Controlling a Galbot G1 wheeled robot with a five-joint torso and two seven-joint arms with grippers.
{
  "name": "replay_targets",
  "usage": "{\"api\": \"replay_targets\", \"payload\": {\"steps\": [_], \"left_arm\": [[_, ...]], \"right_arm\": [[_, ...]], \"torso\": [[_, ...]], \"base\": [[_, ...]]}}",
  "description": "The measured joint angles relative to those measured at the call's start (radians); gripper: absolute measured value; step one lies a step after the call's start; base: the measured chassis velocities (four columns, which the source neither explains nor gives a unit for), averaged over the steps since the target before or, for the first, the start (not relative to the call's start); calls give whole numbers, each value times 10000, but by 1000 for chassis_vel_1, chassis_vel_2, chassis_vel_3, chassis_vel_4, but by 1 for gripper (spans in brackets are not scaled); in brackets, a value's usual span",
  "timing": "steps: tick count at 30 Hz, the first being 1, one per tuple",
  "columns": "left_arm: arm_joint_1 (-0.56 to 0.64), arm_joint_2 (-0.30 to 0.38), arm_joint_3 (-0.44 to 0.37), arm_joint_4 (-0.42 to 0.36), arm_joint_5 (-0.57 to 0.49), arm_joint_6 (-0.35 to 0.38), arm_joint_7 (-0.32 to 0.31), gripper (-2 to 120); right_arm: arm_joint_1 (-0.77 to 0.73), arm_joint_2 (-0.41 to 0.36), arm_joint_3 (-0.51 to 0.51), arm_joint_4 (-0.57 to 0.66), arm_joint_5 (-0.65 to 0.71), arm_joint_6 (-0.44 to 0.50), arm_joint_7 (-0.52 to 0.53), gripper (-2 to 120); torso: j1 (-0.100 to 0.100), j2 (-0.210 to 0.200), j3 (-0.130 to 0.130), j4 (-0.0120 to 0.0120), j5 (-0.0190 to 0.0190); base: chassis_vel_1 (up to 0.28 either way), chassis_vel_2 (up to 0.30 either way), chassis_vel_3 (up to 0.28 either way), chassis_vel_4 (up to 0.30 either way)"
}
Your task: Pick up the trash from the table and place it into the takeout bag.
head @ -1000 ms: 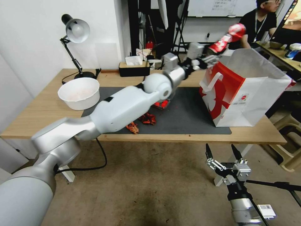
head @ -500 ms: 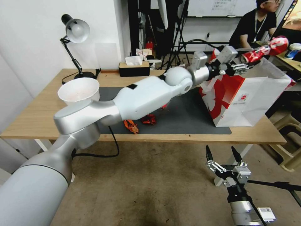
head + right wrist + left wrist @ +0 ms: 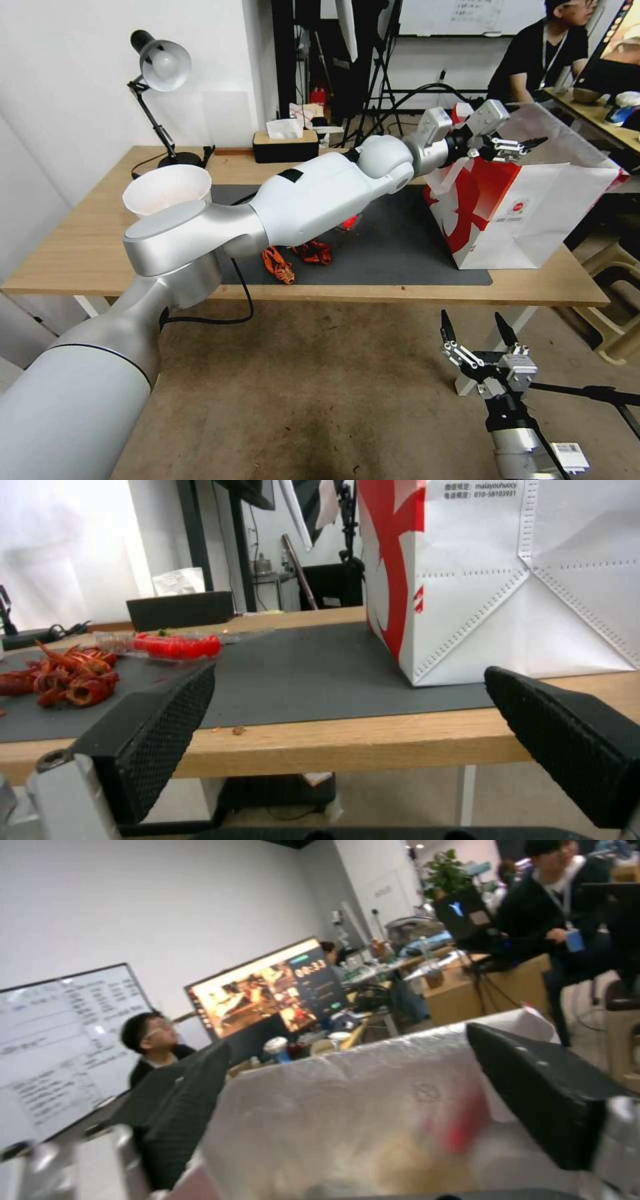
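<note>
Left gripper (image 3: 517, 143): over the open mouth of the takeout bag (image 3: 527, 200), fingers spread, holding nothing.
Right gripper (image 3: 479, 333): parked low in front of the table (image 3: 73, 247), fingers wide apart, empty.
Takeout bag: upright at the mat's right end; left wrist view shows blurred red and beige shapes inside, so some trash appears bagged.
Remaining on the mat (image 3: 400, 247): red shell scraps (image 3: 293, 257), a clear tray of red pieces (image 3: 163, 644).
White bowl (image 3: 167, 190): beside the mat's left edge.
Judgement: task partly done.
</note>
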Motion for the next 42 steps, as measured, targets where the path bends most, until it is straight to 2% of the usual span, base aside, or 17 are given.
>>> {"api": "replay_targets", "payload": {"steps": [6,7,9,10,13,14,16,17,18,19,21,22,24,28,30,36,42], "left_arm": [[6,134,-106,-128,34,-83,-378,100],[37,223,-168,-243,24,-93,-671,100],[124,539,-221,-889,8,471,-1937,100],[124,539,-221,-889,8,471,-1937,100],[506,1356,-393,-2441,-212,1619,-5355,100],[506,1356,-393,-2441,-212,1619,-5355,100],[1097,1758,-645,-3450,56,2089,-7780,100],[1416,1956,-799,-3837,388,2387,-8636,100],[1416,1956,-799,-3837,388,2387,-8636,100],[1760,2134,-932,-4178,757,2593,-9510,100],[2124,2325,-1105,-4514,1135,2783,-10386,100],[2124,2325,-1105,-4514,1135,2783,-10386,100],[2652,2644,-1388,-5021,1585,3065,-11189,100],[3460,3306,-1699,-5765,2221,2985,-11551,100],[4386,4116,-2186,-6383,2799,2707,-11526,100],[5572,5048,-2969,-7224,3106,2622,-11452,100],[7449,6074,-4153,-8260,3441,2471,-11215,100]], "right_arm": [[4,-29,0,-20,22,25,-6,100],[15,-29,-13,-19,22,26,-6,100],[22,-20,-48,-14,-5,25,-8,100],[22,-20,-48,-14,-5,25,-8,100],[-8,-23,-112,-41,-70,39,-24,100],[-8,-23,-112,-41,-70,39,-24,100],[5,-43,-143,-75,-80,50,-27,100],[26,-60,-163,-84,-86,51,-28,100],[26,-60,-163,-84,-86,51,-28,100],[58,-76,-180,-86,-87,51,-28,100],[93,-78,-182,-86,-95,51,-33,100],[93,-78,-182,-86,-95,51,-33,100],[116,-80,-182,-83,-103,51,-39,100],[123,-143,-196,-71,-105,51,-41,100],[134,-252,-199,-52,-84,52,-45,100],[148,-399,-201,-26,-56,47,-56,100],[148,-493,-202,20,-49,24,-65,100]], "torso": [[-1,0,0,-1,0],[0,0,0,0,0],[0,0,0,-2,-1],[0,0,0,-2,-1],[0,0,0,0,-3],[0,0,0,0,-3],[0,0,0,-2,-3],[-1,0,0,-3,-3],[-1,0,0,-3,-3],[-1,0,0,1,-4],[0,0,0,1,-5],[0,0,0,1,-5],[-1,0,0,-1,-2],[-1,0,0,-1,-4],[0,0,0,-1,-4],[0,1,-1,-1,-2],[-1,1,0,-1,-4]], "base": [[0,0,0,0],[0,0,0,0],[0,0,0,0],[0,0,0,0],[0,0,0,0],[0,0,0,0],[0,0,0,0],[0,0,0,0],[0,0,0,0],[0,0,0,0],[0,0,0,0],[0,0,0,0],[0,0,0,0],[0,0,0,0],[0,0,0,0],[0,0,0,0],[0,0,0,0]]}}
